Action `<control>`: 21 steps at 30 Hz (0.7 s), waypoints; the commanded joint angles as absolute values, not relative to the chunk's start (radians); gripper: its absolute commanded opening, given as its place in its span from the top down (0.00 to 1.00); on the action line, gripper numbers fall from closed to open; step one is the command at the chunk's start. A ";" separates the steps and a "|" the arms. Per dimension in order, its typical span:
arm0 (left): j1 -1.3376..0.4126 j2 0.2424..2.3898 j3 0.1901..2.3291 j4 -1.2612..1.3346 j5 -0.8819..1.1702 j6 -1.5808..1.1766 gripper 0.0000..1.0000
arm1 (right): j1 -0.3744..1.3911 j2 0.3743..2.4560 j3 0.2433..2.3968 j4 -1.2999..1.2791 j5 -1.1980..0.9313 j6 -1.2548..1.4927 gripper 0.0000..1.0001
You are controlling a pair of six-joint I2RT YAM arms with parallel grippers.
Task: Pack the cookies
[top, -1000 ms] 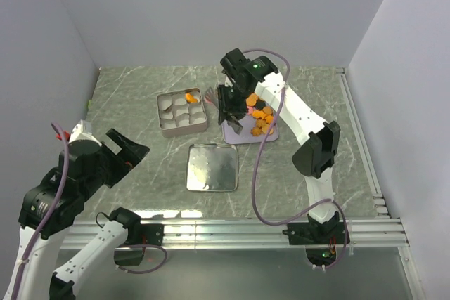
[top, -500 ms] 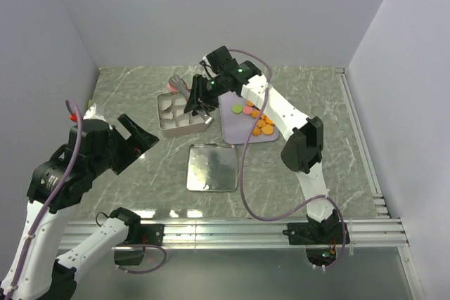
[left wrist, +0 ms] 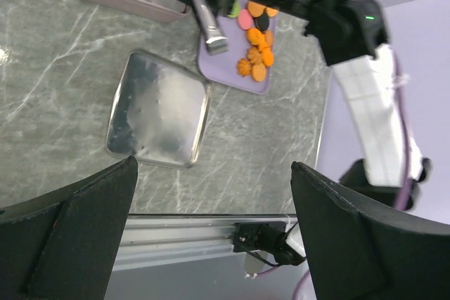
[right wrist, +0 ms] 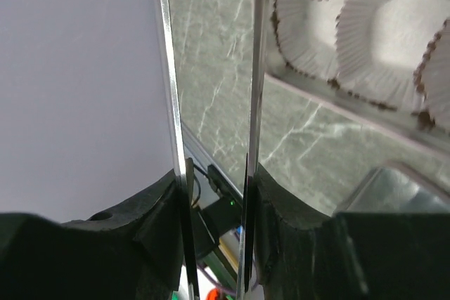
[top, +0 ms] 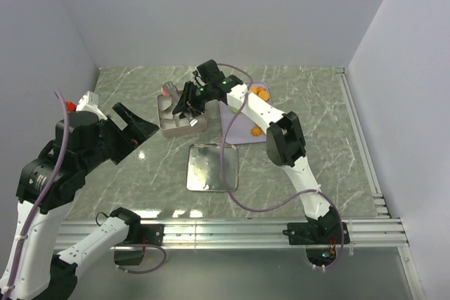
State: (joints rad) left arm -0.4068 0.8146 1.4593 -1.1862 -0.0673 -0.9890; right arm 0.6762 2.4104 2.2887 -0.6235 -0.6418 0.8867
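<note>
The cookies (top: 260,93) are small discs, mostly orange, on the lavender tray (top: 235,128); they also show in the left wrist view (left wrist: 254,40). The open tin (top: 179,123) with white paper cups (right wrist: 373,26) stands left of the tray. My right gripper (top: 193,100) is shut on metal tongs (right wrist: 252,68) and hovers over the tin. A small pink piece (top: 169,91) shows at the tong tips over the tin's far left corner. My left gripper (top: 135,135) is open and empty, raised at the left, well apart from the tin.
The tin's lid (top: 211,166) lies upside down, silver side up, in front of the tin and the tray; it also shows in the left wrist view (left wrist: 158,117). An aluminium rail (top: 267,226) runs along the near edge. Walls close in on three sides.
My right gripper has swung left with the tongs, from over the lavender tray to over the tin. My left arm has shifted slightly and stays open.
</note>
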 commanded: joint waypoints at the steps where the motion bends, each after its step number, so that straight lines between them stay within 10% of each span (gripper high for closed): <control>1: -0.402 0.801 1.493 -1.147 -0.040 -0.977 0.03 | 0.681 2.431 2.335 -0.502 -0.670 0.930 0.57; 21: -0.402 0.802 1.473 -1.146 -0.072 -0.993 0.03 | 0.678 2.530 2.333 -0.394 -0.689 0.999 0.48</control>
